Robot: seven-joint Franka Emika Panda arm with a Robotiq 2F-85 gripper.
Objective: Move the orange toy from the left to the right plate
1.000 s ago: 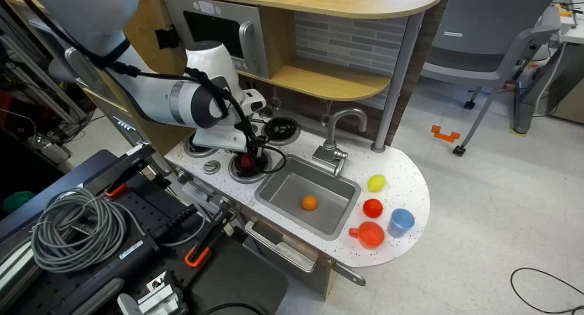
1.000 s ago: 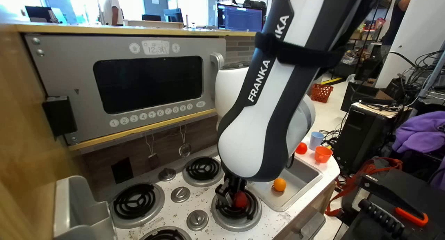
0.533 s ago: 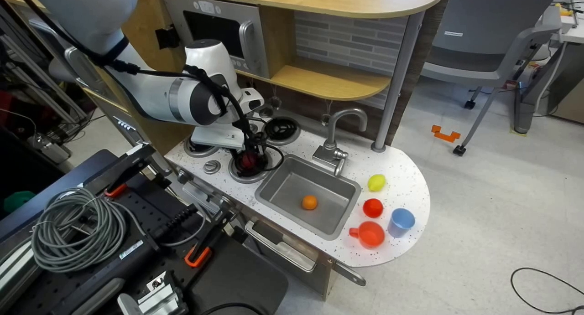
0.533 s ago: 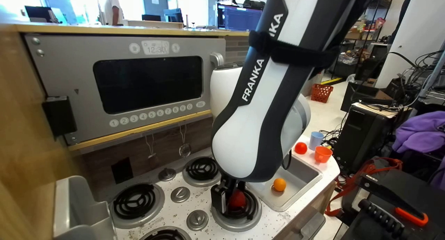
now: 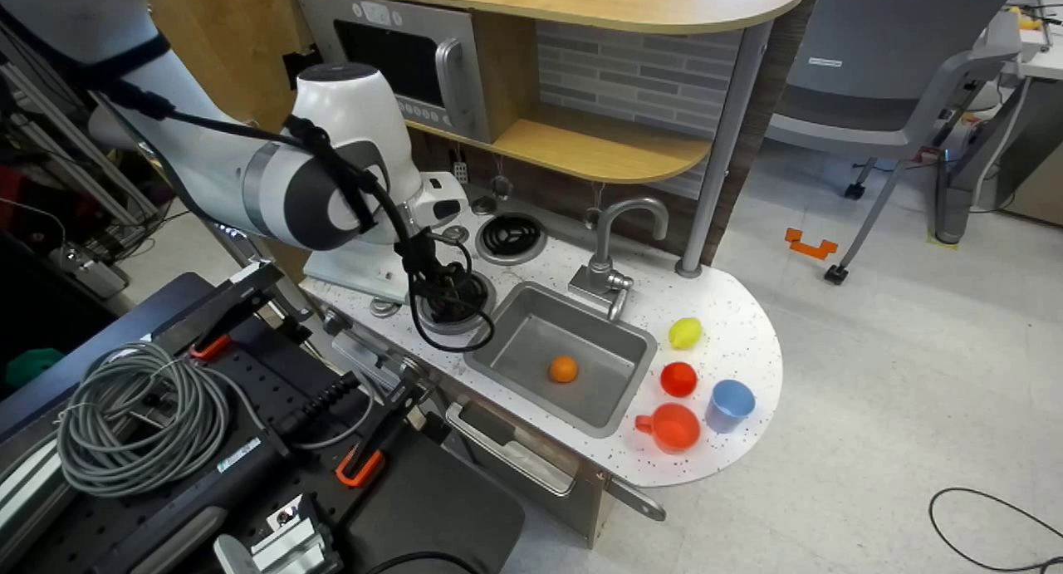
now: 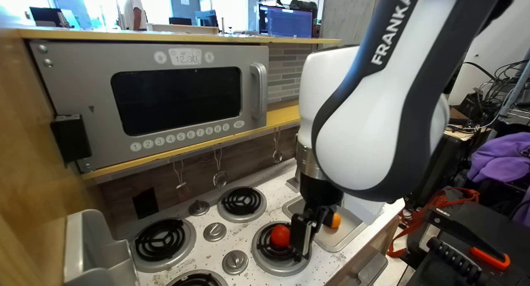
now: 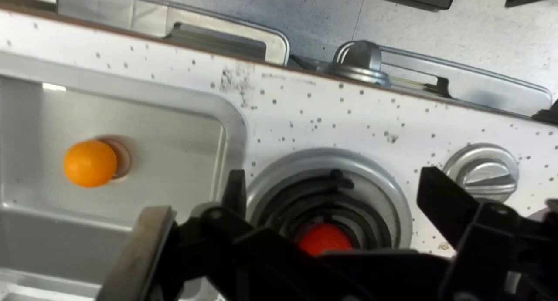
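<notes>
The orange toy (image 6: 280, 235), small, round and red-orange, rests on a black-coiled plate (image 6: 277, 268) beside the sink. In the wrist view the toy (image 7: 324, 240) shows low in the picture, partly covered by the gripper body. Above it, my gripper (image 7: 332, 179) stands wide open, its fingers spread to either side of that plate and not closed on the toy. An exterior view places the toy just left of a finger (image 6: 300, 234); whether they touch I cannot tell. Further plates (image 6: 242, 201) (image 6: 163, 242) lie behind and to the left there. Which plate counts as right is unclear.
A paler orange ball (image 5: 563, 369) lies in the sink (image 5: 531, 341). Past it are a yellow lemon (image 5: 685, 333), a red item (image 5: 678, 380), an orange cup (image 5: 668, 428) and a blue cup (image 5: 731, 405). The tap (image 5: 606, 250) and stove knobs (image 6: 235, 262) stick up.
The fingers, earlier close around the toy, have spread and let it go. The toy stays on the same plate, while the arm has shifted right in an exterior view, uncovering it.
</notes>
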